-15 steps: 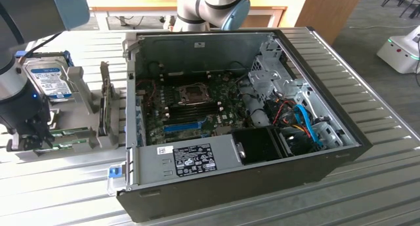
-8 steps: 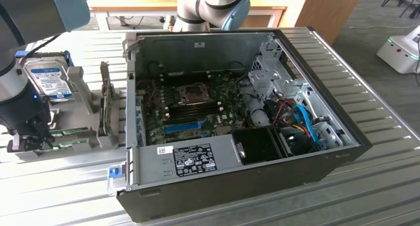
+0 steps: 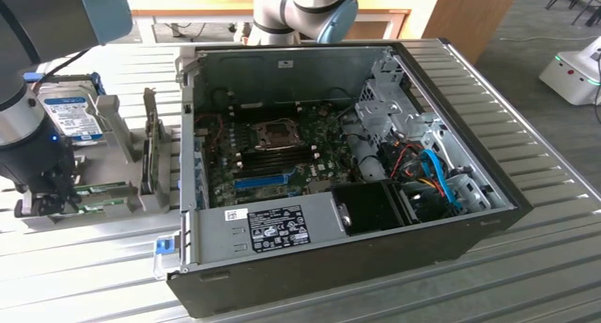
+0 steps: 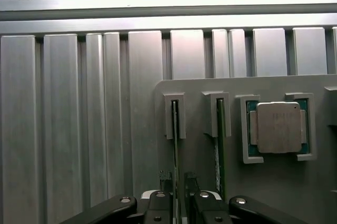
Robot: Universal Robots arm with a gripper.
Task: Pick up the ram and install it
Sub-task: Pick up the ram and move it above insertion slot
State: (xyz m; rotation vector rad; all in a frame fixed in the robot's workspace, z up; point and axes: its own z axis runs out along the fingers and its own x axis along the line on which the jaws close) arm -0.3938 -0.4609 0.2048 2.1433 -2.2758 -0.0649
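Closest to the wrist camera, the pincer (image 4: 177,179) stands slightly open, one finger on either side of the ram (image 4: 175,140), not closed on it and holding nothing. The ram stands on edge in a slot of the grey holder (image 4: 295,182), which lies on the ribbed tabletop (image 4: 63,129). A second stick (image 4: 220,124) stands in the slot just beside it. Beyond that stick a CPU (image 4: 277,126) lies flat in its own pocket.

The exterior view gives the wider scene. At its left the arm (image 3: 24,77) hangs straight down over the end of the holder nearer that camera, with the pincer pointing at the tabletop. A hard drive (image 3: 73,115) stands upright at the holder's far end. To the exterior view's right the open case (image 3: 395,260) lies on its side, its motherboard (image 3: 281,154) facing up.
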